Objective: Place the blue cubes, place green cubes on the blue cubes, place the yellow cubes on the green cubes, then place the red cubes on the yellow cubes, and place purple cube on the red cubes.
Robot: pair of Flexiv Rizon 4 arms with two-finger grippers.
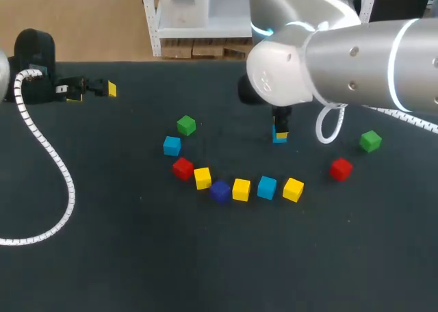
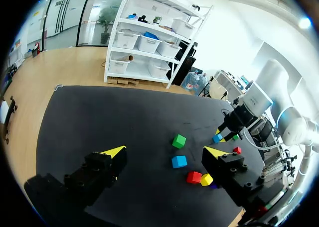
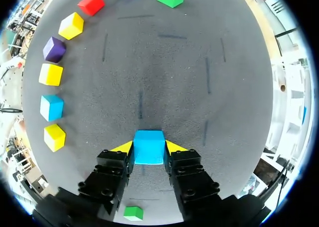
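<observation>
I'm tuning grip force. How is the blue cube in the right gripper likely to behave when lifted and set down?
The blue cube looks stiff: its edges are straight where the right gripper clamps it from two sides. Its flat faces suggest it will sit without rolling. The matte surface probably won't slip, though that is a guess.

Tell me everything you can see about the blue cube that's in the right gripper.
The blue cube is a plain, matte, light-blue block with crisp edges, and looks like painted wood or foam. It sits squarely between the yellow-tipped fingers of the right gripper, which press on two opposite sides. It is low over the dark table, near its middle. Whether it rests on the surface cannot be told. No other cube touches it.
</observation>
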